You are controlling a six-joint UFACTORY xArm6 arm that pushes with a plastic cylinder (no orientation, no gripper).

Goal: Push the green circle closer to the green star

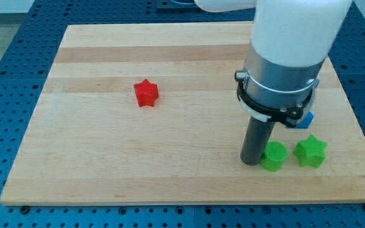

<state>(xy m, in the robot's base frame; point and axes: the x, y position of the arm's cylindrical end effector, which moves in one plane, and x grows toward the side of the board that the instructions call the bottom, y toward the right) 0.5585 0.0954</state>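
Observation:
The green circle [274, 156] sits near the board's lower right. The green star [311, 151] lies just to its right, with a small gap between them. My tip [252, 162] stands on the board at the circle's left side, touching or almost touching it. The rod rises from there into the white and grey arm body [284, 57], which covers the board's upper right.
A red star [146, 93] lies left of the board's centre. A blue block [308, 118] shows partly from behind the arm, above the green star. The wooden board's [106, 164] right edge runs close beside the green star.

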